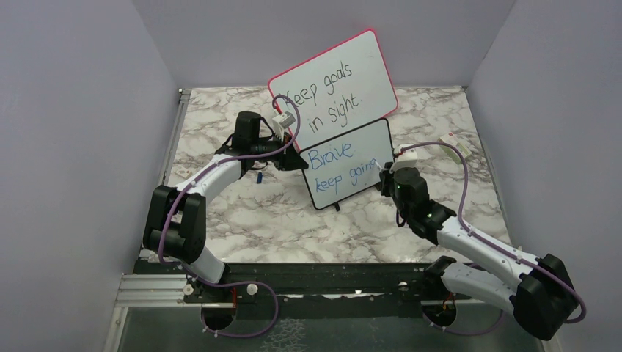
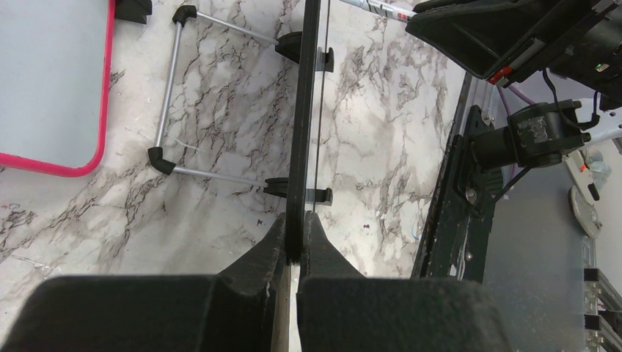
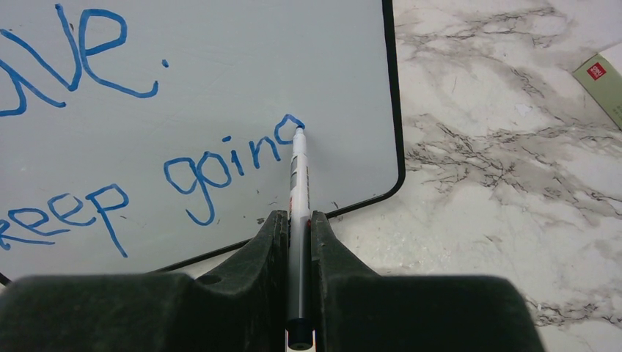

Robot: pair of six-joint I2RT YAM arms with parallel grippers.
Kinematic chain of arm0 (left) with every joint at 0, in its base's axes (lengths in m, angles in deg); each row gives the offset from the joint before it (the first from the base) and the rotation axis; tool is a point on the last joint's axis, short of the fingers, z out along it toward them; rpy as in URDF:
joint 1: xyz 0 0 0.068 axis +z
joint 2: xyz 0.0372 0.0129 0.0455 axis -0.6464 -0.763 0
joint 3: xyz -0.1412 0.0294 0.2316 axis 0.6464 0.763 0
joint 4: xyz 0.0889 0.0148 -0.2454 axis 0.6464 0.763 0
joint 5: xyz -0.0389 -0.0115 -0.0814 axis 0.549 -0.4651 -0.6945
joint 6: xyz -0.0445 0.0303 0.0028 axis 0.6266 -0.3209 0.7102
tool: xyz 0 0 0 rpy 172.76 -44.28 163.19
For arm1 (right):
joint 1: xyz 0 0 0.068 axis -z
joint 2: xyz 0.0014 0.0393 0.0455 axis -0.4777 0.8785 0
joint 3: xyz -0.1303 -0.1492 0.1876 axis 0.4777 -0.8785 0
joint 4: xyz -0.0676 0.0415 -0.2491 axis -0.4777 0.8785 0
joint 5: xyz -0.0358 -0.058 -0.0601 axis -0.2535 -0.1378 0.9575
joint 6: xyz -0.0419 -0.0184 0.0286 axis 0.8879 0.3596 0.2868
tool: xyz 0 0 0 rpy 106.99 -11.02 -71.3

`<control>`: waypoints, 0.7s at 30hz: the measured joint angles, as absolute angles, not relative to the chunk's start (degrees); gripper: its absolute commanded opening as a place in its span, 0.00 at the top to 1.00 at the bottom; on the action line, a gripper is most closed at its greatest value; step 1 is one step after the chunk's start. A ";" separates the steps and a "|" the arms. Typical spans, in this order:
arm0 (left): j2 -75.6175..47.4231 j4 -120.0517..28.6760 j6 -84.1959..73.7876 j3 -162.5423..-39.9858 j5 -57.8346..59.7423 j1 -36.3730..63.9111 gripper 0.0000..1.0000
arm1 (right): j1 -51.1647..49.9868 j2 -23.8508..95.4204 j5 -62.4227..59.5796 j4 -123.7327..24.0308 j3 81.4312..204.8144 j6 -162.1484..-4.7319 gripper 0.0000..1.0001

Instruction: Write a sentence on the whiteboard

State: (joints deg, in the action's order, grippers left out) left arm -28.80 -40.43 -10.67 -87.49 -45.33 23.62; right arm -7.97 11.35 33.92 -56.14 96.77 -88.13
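Observation:
The small black-framed whiteboard stands upright mid-table, leaning back. The sentence on it is blue handwriting, "Brave. keep going". My left gripper is shut on the board's left edge; in the left wrist view the thin black frame runs edge-on between the closed fingers. My right gripper is shut on a white marker. The marker's tip touches the board at the top of the last "g" of the sentence, close to the board's right edge.
A larger pink-framed board with black writing stands just behind, on a wire stand. A small blue cap lies under the left arm. A small box lies on the marble to the right. Grey walls enclose the table.

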 measured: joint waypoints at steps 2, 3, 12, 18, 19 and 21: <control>-28.80 -40.43 -10.67 -87.49 -45.33 23.62 1.00 | -7.84 11.39 33.94 -56.21 96.77 -88.13 0.99; -28.80 -40.45 -10.65 -87.49 -45.33 23.62 1.00 | -7.76 11.43 33.94 -56.23 96.77 -88.16 0.99; -28.80 -40.45 -10.65 -87.49 -45.33 23.62 1.00 | -7.71 11.94 33.60 -55.64 97.16 -88.68 0.99; -28.80 -40.43 -10.65 -87.49 -45.33 23.62 1.00 | -7.67 12.05 33.01 -51.83 97.84 -89.95 0.99; -28.80 -40.43 -10.65 -87.49 -45.33 23.62 1.00 | -7.60 12.05 32.76 -50.79 97.97 -90.19 0.99; -28.80 -40.45 -10.65 -87.49 -45.33 23.62 1.00 | -7.49 12.11 32.41 -49.71 98.01 -90.58 0.99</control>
State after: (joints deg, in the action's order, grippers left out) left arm -28.80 -40.45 -10.65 -87.49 -45.33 23.62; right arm -7.49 12.11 32.41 -49.71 98.01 -90.58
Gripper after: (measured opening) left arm 0.028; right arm 0.157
